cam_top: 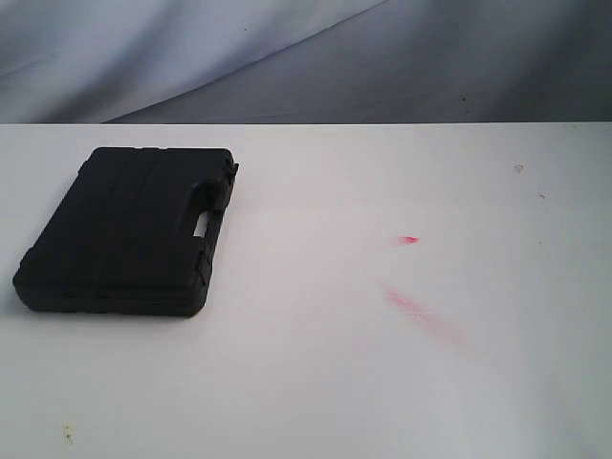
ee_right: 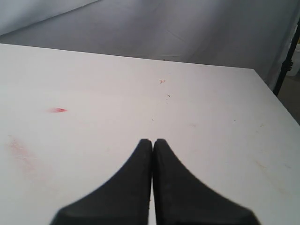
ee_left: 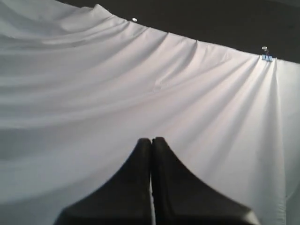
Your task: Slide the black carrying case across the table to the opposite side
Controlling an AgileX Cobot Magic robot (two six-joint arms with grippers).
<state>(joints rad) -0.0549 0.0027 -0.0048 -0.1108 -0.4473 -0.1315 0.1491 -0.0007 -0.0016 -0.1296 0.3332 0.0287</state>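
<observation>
The black carrying case lies flat on the left part of the white table, with its handle cut-out facing the table's middle. Neither arm shows in the exterior view. In the left wrist view my left gripper is shut with nothing in it and faces only a white draped cloth. The right wrist view has my right gripper shut and empty above bare white tabletop. The case is out of both wrist views.
Pink-red smears and a small red mark stain the right half of the table. A grey-white cloth backdrop hangs behind the table's far edge. A black stand rises past the table's right edge.
</observation>
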